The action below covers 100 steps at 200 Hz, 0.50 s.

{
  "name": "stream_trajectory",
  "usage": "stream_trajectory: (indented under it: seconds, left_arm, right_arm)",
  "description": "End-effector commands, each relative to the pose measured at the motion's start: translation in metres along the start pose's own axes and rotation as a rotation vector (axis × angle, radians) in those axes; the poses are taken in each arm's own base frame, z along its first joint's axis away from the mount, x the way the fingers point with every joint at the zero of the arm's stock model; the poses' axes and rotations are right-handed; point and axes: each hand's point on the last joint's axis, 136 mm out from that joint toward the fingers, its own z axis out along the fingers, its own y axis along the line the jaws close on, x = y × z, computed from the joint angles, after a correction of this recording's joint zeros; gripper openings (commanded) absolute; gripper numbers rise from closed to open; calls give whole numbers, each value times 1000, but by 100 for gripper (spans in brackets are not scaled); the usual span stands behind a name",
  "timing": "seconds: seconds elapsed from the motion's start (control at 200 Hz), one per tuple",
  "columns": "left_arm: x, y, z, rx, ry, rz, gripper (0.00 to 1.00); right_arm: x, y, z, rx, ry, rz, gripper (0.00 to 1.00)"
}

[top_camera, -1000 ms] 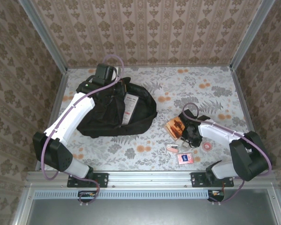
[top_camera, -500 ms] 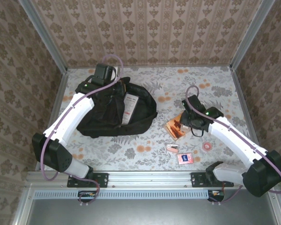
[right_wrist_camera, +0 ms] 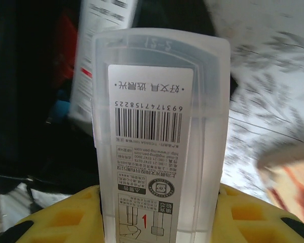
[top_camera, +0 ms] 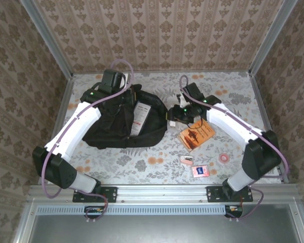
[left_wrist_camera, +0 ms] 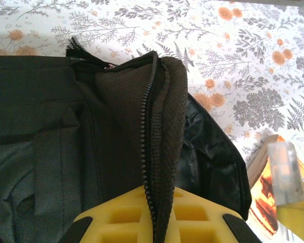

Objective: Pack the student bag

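Here the left gripper (left_wrist_camera: 152, 223) is clamped on the zippered lip of the student bag (top_camera: 111, 126), with the fabric pinched between its yellow pads and that edge held up so the mouth gapes. The right gripper (right_wrist_camera: 159, 212) is closed on a clear plastic case (right_wrist_camera: 157, 126) with a barcode label, hanging just at the bag's right rim, where the top view puts it over the opening's edge. The bag sits on the left half of the table (top_camera: 228, 96), toward the far side. A white packet (top_camera: 140, 117) already lies inside, so packing looks partly done. The case seems about to go in. An orange booklet (top_camera: 196, 134), a small pink item (top_camera: 186, 159), a pink card (top_camera: 199, 171) and a tape roll (top_camera: 224, 158) remain out on the table, and the zip is unfastened. The bag's long axis runs roughly across the table, left to right, with its open mouth facing upward and toward the right arm.
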Motion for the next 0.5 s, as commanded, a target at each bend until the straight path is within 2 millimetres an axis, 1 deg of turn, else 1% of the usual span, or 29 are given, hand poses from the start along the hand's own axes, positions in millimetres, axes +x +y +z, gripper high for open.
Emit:
stream_trajectory:
  seconds: [0.0, 0.055, 0.095, 0.11, 0.145, 0.295, 0.495]
  left_arm:
    - [-21, -11, -26, 27, -85, 41, 0]
    - [-22, -10, -27, 25, -91, 44, 0]
    - [-22, -10, -27, 26, -96, 45, 0]
    - [-23, -11, -27, 27, -97, 47, 0]
    - [-24, -12, -28, 32, -103, 47, 0]
    - [-30, -17, -31, 58, -116, 38, 0]
    - [-38, -22, -36, 84, -132, 23, 0]
  right_arm:
    - [-17, 57, 9, -162, 4, -20, 33]
    - [-23, 71, 19, -170, 6, -27, 33]
    - [-26, 78, 27, -171, 16, -16, 33]
    - [-30, 85, 30, -191, 2, -21, 33]
    - [-34, 92, 37, -205, -4, -13, 33]
    - [-41, 109, 79, -251, -7, 93, 32]
    - [-48, 129, 127, -335, -55, 231, 32]
